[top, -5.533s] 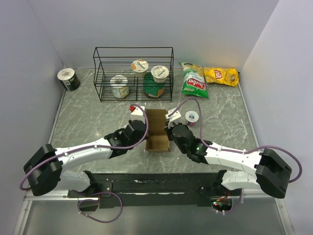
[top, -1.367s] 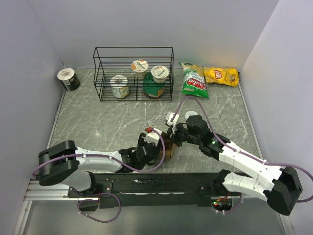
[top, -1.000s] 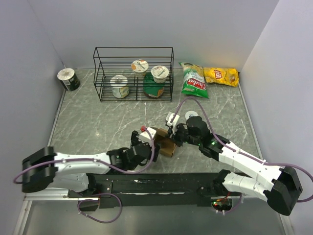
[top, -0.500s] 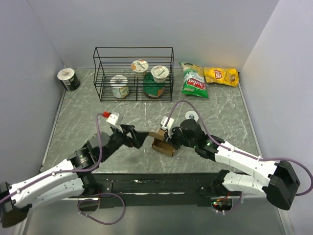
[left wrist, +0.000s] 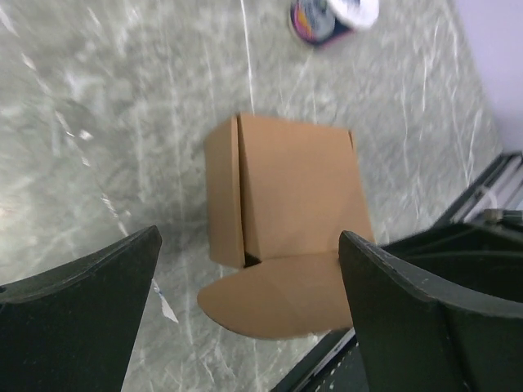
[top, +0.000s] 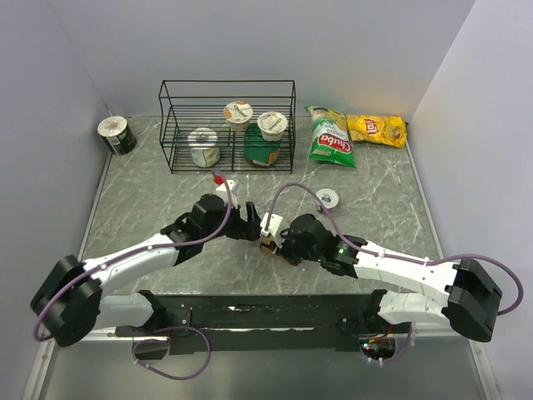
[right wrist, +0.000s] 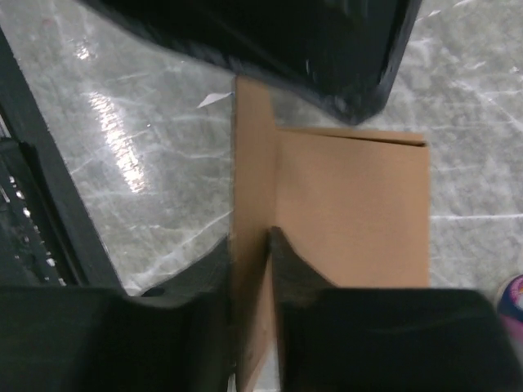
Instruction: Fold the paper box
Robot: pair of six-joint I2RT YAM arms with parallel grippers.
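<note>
There's the small brown cardboard box (left wrist: pixel 286 196) on the grey marbled surface (top: pixel 150 200), midway along the near edge, with its rounded flap (left wrist: pixel 274 306) sticking out from its edge, not yet tucked. Above it hangs the left gripper (left wrist: pixel 249 245), jaws spread wide, holding nothing. The right gripper (right wrist: pixel 249 241) has its jaws close on either side of one upright wall, pinching or merely flanking, I cannot tell. The danger: if that claw lifts with the wall caught, the light box tips or skids, and a left gripper descending off-centre crushes a side instead of folding the flap

Plain brown paper box (left wrist: pixel 294 188); grey, seemingly marbled table (left wrist: pixel 98 122).
</note>
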